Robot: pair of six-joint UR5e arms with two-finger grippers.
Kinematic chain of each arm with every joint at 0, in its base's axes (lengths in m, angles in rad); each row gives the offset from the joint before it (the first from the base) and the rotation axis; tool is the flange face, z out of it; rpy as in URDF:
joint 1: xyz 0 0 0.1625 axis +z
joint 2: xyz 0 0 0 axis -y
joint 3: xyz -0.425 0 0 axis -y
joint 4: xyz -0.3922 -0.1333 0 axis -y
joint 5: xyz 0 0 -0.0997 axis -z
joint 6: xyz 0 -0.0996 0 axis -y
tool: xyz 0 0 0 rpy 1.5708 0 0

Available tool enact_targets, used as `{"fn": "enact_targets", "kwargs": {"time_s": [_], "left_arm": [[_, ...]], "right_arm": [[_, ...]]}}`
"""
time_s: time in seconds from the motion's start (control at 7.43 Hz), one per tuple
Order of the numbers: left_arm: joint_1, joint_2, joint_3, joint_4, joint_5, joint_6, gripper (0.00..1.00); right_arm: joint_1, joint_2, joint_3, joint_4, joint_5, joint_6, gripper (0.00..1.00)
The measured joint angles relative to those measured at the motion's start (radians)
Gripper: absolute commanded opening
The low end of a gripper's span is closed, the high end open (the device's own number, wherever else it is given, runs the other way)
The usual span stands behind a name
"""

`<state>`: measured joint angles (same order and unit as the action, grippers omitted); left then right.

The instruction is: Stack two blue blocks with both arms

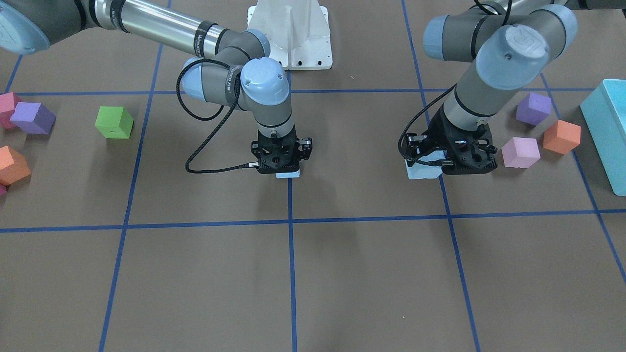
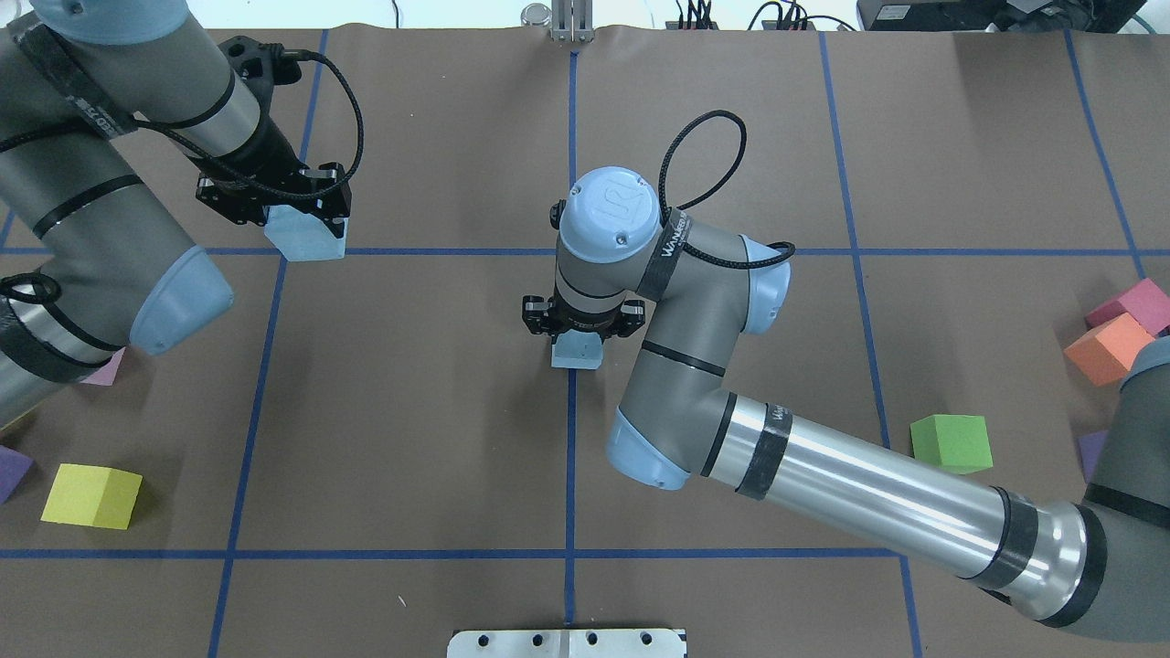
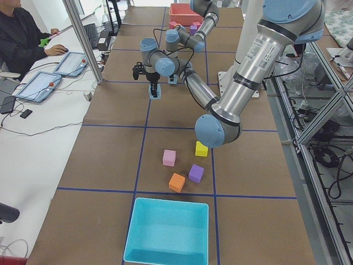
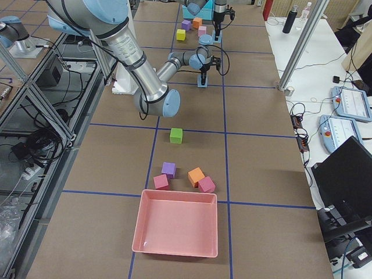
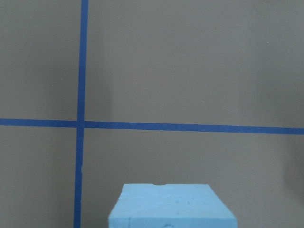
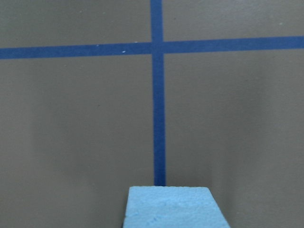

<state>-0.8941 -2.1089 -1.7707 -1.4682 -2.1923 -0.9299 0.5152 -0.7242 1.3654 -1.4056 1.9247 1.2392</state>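
Open table (image 2: 430,302) separates right hand (image 2: 579,336) and left hand (image 2: 302,224); lilac cube (image 1: 521,152) near latter.

Bright, even overhead light; soft shadows, sharp focus.

Overhead: above the robot-side edge of the table (image 2: 411,439), facing forward and down.
Front: above the operators' edge, facing the robot, steep.
Sides: high beyond each end, looking lengthwise, far.
Wrists: close, downward, blue block (image 5: 171,209) at bottom.
Shared: middle tape cross (image 1: 291,222), overhead and front.
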Motion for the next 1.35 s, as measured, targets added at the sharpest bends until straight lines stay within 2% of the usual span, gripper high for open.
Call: {"fn": "enact_targets", "kwargs": {"time_s": [0.13, 0.27, 0.54, 0.67, 0.81, 1.08, 1.35], "left_arm": [[0.004, -0.002, -0.002, 0.000, 0.001, -0.007, 0.32], [0.006, -0.003, -0.003, 0.000, 0.001, -0.011, 0.32], [0.017, -0.008, -0.001, 0.000, 0.003, -0.022, 0.32], [0.037, -0.023, 0.009, -0.001, 0.006, -0.047, 0.32], [0.063, -0.049, 0.025, -0.001, 0.011, -0.082, 0.32], [0.123, -0.115, 0.057, -0.001, 0.043, -0.180, 0.32], [0.194, -0.205, 0.119, -0.001, 0.098, -0.279, 0.32]], "right_arm": [[-0.007, 0.010, -0.012, 0.003, -0.009, 0.005, 0.90], [-0.012, 0.014, -0.017, 0.004, -0.016, 0.006, 1.00], [-0.006, 0.013, -0.011, 0.003, -0.015, -0.011, 1.00], [0.032, -0.005, 0.015, 0.000, 0.023, -0.051, 1.00], [0.103, -0.059, 0.062, -0.005, 0.096, -0.131, 1.00], [0.295, -0.240, 0.169, -0.009, 0.252, -0.380, 1.00], [0.493, -0.375, 0.201, -0.023, 0.374, -0.634, 1.00]]}}
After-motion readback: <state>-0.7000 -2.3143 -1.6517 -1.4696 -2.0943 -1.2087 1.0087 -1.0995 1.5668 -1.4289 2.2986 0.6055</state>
